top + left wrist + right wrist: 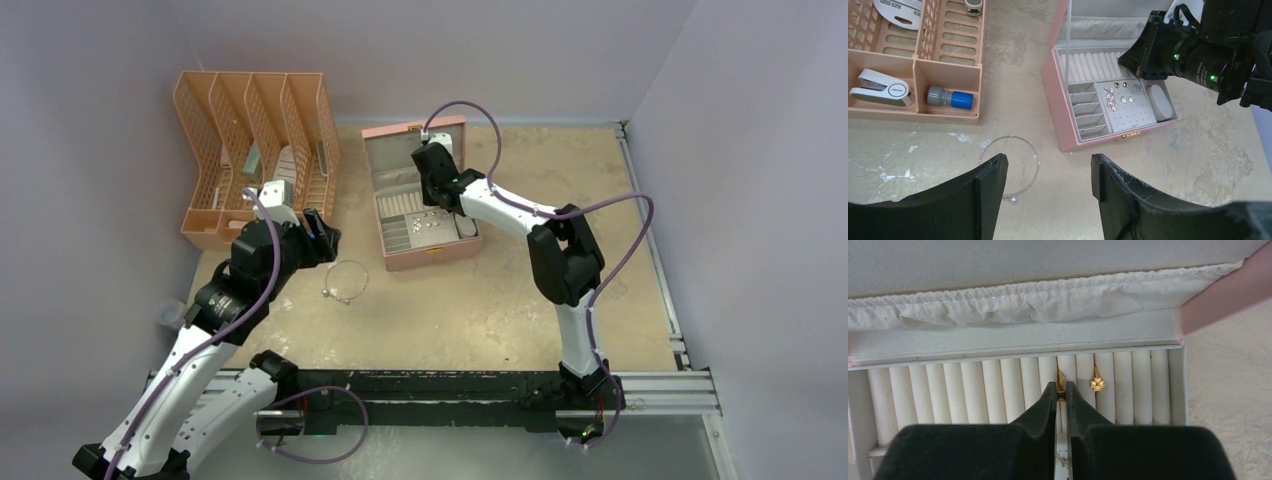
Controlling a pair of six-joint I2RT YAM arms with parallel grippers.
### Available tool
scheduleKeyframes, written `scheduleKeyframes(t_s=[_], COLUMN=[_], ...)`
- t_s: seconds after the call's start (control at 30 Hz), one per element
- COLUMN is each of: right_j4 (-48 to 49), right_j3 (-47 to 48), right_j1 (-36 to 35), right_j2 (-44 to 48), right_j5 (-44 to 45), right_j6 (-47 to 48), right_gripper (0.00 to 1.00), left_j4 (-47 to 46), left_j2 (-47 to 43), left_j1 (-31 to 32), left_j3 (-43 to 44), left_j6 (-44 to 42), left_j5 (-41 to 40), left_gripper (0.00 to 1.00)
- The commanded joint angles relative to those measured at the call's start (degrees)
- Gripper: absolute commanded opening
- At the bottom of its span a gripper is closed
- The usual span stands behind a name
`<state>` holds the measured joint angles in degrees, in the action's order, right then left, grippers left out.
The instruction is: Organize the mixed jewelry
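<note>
A thin silver bangle (346,281) with a pearl lies on the table left of the open pink jewelry box (400,258). My left gripper (322,235) is open and empty above the bangle (1037,165), whose left part hides behind the left finger (983,195). My right gripper (1061,386) is inside the box, shut on a small gold ring (1060,376) in a slot between the white ring rolls (973,390). A gold clover ring (1097,384) sits two slots to the right. Tiny earrings (1120,95) lie on the box's perforated pad.
A peach slotted desk organizer (255,150) stands at the back left, holding a white stapler (880,89) and a grey-and-blue cylinder (949,97). The box lid (1048,270) stands upright behind the ring rolls. My right arm (1193,55) reaches over the box.
</note>
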<state>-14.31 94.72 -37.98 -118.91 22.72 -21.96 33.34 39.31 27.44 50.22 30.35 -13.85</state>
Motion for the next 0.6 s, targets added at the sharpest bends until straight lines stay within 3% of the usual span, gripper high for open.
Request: scheduleKeyframes(t_s=[0.0, 0.57], right_j4=[-0.71, -1.95], right_j3=[2.7, 3.05], right_j1=[-0.3, -0.31], right_j2=[-0.77, -2.24], right_j5=[0.24, -0.82], right_j6=[1.04, 0.23], right_gripper=[0.06, 0.13], left_j4=[-3.11, -3.1], left_j2=[-0.07, -0.08], left_j1=[-0.56, -1.25], left_j3=[-0.03, -0.21], left_j6=[-1.17, -1.08], left_j5=[0.81, 1.45], left_gripper=[0.61, 0.61])
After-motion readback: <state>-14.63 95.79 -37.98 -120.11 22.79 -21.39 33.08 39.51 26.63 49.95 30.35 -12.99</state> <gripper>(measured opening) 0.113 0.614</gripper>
